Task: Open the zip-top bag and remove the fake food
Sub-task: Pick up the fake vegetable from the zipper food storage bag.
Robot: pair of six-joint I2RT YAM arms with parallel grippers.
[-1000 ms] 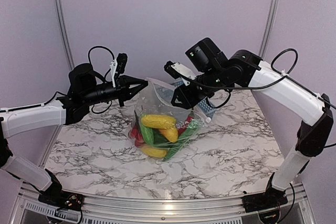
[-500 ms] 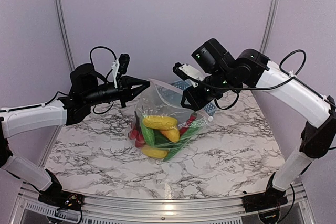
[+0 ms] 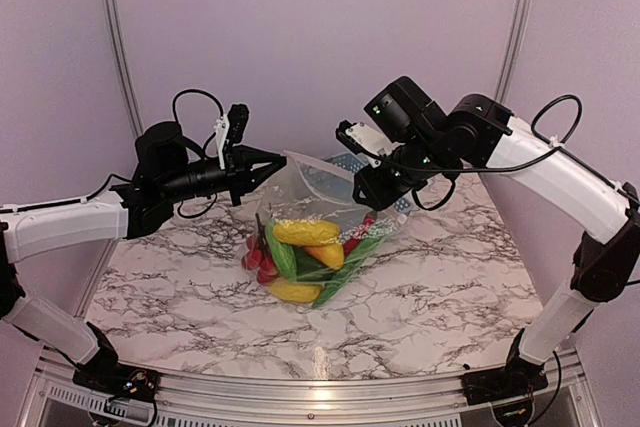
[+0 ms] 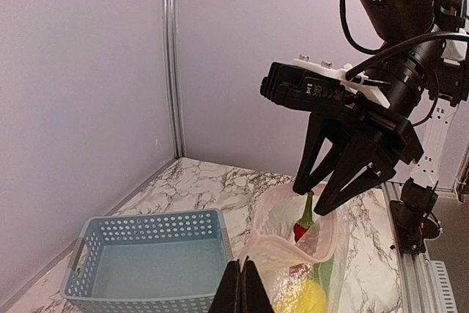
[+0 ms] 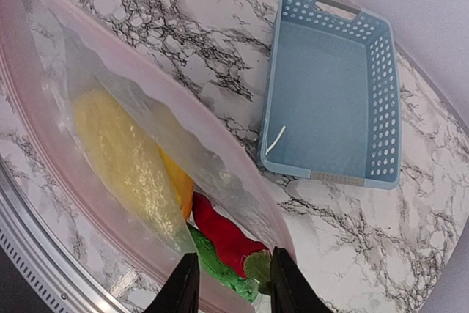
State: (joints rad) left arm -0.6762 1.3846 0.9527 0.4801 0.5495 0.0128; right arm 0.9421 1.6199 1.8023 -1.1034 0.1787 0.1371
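The zip-top bag [image 3: 325,209] stands on the marble table with its mouth up and wide open. My left gripper [image 3: 277,157] is shut on the bag's pink zip strip [image 4: 293,248] at the left corner of the mouth. Just inside the right side of the mouth, my right gripper [image 3: 362,197] is open, its fingertips [image 5: 282,258] either side of a red chili [image 5: 220,229], apart from it. The fake food fills the bag: yellow corn [image 3: 304,233], green pieces [image 5: 220,275], small red fruits [image 3: 262,267].
A blue-grey lattice basket [image 5: 330,93] sits on the table behind the bag, mostly hidden by the right arm in the top view. Purple walls close in the back and sides. Marble table [image 3: 440,297] stretches in front of the bag.
My right gripper has shifted a little to the right, and the bag's mouth has stretched wider. The left gripper has kept its hold and barely moved.
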